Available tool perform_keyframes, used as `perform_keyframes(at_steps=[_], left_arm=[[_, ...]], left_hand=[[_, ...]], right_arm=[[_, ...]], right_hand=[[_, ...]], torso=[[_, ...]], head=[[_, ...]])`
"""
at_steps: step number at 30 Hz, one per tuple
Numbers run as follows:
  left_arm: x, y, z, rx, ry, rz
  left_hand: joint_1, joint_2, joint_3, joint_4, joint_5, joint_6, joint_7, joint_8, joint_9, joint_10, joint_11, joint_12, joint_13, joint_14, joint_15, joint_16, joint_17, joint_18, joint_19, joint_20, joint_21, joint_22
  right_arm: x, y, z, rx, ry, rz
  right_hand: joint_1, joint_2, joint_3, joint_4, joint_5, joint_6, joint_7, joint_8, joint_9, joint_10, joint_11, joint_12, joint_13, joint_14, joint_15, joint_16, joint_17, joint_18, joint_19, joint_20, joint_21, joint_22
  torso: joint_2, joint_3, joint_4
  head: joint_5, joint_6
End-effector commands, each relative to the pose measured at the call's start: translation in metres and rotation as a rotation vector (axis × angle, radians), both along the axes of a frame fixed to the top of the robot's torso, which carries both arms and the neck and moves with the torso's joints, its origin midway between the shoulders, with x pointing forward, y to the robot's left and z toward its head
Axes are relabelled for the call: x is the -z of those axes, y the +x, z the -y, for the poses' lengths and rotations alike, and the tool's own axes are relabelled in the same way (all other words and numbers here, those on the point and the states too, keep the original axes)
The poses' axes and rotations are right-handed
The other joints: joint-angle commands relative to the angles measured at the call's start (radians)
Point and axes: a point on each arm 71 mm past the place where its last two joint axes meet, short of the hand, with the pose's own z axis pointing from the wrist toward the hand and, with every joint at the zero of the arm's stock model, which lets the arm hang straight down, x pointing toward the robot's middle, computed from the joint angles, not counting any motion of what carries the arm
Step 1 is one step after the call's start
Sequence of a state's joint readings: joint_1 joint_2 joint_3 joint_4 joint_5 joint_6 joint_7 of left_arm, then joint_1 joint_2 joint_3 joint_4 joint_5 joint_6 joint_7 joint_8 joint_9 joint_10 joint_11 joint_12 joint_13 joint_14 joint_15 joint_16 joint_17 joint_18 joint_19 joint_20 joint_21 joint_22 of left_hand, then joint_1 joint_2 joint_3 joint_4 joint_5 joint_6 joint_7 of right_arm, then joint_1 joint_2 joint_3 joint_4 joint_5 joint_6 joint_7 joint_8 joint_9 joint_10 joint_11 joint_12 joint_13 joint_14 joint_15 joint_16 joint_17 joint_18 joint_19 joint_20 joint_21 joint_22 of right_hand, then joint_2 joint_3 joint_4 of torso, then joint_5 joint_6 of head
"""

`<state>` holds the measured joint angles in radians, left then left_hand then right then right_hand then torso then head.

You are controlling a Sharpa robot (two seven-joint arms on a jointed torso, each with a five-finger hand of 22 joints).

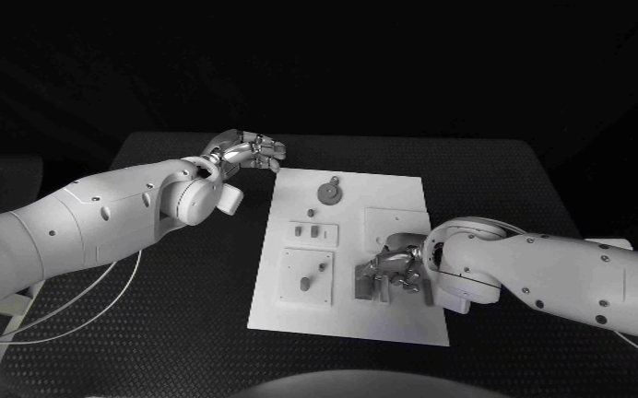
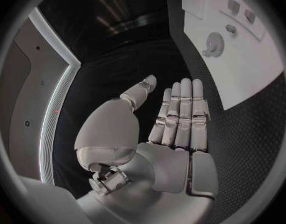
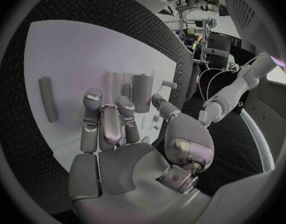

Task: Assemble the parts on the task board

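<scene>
Task board [image 1: 348, 251]: white plate lying flat at the centre of the black worktop [image 1: 505, 177], long axis running roughly 12 to 6 o'clock. Round grey part [image 1: 328, 193] with a small tab sits near the board's 12 o'clock end. Two small grey parts [image 1: 312, 230] stand in a raised square at about 9 o'clock of the board's middle; two more parts are in the square below that, toward 7 o'clock.

Right robot hand [image 1: 394, 271]: over the board's 5 o'clock area, fingers curled down beside a grey cylindrical part [image 3: 142, 93]. Contact with that part is unclear, so I cannot tell whether it is grasped. A grey bar-shaped part [image 3: 47, 98] lies flat on the board, apart from the fingers.

Left robot hand [image 1: 247, 151]: off the board, beyond its 11 o'clock corner, above the worktop. Released, fingers [image 2: 180, 109] straight and side by side, nothing in the palm.
</scene>
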<state>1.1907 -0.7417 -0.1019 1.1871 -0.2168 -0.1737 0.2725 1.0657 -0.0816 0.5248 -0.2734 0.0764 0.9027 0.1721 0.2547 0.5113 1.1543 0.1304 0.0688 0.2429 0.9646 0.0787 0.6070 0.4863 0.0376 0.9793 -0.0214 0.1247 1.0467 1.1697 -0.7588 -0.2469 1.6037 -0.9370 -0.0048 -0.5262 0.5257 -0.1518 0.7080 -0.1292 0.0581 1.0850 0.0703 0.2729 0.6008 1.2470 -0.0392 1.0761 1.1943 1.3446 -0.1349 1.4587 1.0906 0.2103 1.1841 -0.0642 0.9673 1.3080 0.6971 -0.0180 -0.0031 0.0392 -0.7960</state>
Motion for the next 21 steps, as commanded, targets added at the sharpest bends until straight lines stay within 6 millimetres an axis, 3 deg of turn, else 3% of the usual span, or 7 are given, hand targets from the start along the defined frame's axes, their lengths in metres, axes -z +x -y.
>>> perform_keyframes(at_steps=[1,12,16,21], left_arm=[[-0.0012,-0.0003,0.0020,0.013,-0.012,0.001],[-0.0011,-0.0003,0.0018,0.013,-0.012,0.000],[-0.0011,-0.0003,0.0020,0.014,-0.012,0.000],[-0.0010,0.0000,0.0017,0.013,-0.011,0.000]], left_hand=[[-0.011,0.002,-0.001,0.004,0.001,-0.005,-0.001,0.005,-0.001,-0.002,0.000,0.002,-0.001,0.004,0.000,-0.006,0.001,0.007,0.006,0.001,-0.006,0.002],[-0.012,0.001,0.000,0.005,0.001,-0.005,-0.001,0.005,-0.001,-0.002,0.000,0.002,-0.001,0.004,0.000,-0.007,0.003,0.007,0.006,0.001,-0.007,0.002],[-0.012,0.001,0.000,0.005,0.001,-0.006,-0.001,0.005,-0.002,-0.003,0.000,0.002,-0.002,0.004,0.000,-0.008,0.003,0.007,0.006,0.001,-0.007,0.002],[-0.011,0.001,0.000,0.005,0.001,-0.006,-0.001,0.005,-0.002,-0.003,0.000,0.002,-0.002,0.004,0.000,-0.008,0.003,0.007,0.006,0.001,-0.007,0.002]], right_arm=[[0.0016,-0.0010,0.0001,-0.015,-0.008,-0.007],[0.0014,-0.0013,-0.0005,-0.016,-0.006,-0.006],[0.0005,-0.0008,0.0005,-0.012,-0.002,0.010],[-0.0028,-0.0024,0.0083,-0.012,0.009,0.037]], right_hand=[[0.002,-0.022,0.006,0.018,-0.001,-0.005,0.004,-0.005,0.002,-0.008,0.003,-0.006,-0.003,-0.008,-0.003,-0.004,-0.001,0.052,0.002,-0.005,-0.005,0.011],[0.010,-0.053,0.021,0.051,-0.001,-0.009,0.005,-0.004,0.006,-0.012,0.003,-0.009,-0.005,-0.010,-0.003,-0.005,-0.005,0.051,0.004,-0.006,-0.006,0.012],[0.014,-0.048,0.023,0.053,-0.001,-0.009,0.005,-0.004,0.007,-0.011,0.003,-0.008,-0.003,-0.009,-0.002,-0.004,-0.002,0.051,0.004,-0.007,-0.005,0.012],[0.032,-0.024,0.012,0.036,-0.002,-0.010,0.005,-0.002,0.010,-0.009,0.003,-0.004,-0.002,-0.007,-0.002,-0.003,0.000,0.052,0.005,-0.007,-0.002,0.014]], torso=[[0.000,-0.0002,-0.0001],[0.000,-0.0006,0.0001],[0.000,-0.0006,0.0003],[0.000,-0.0002,0.0001]], head=[[0.000,0.000],[0.000,-0.001],[0.000,0.000],[-0.001,0.004]])
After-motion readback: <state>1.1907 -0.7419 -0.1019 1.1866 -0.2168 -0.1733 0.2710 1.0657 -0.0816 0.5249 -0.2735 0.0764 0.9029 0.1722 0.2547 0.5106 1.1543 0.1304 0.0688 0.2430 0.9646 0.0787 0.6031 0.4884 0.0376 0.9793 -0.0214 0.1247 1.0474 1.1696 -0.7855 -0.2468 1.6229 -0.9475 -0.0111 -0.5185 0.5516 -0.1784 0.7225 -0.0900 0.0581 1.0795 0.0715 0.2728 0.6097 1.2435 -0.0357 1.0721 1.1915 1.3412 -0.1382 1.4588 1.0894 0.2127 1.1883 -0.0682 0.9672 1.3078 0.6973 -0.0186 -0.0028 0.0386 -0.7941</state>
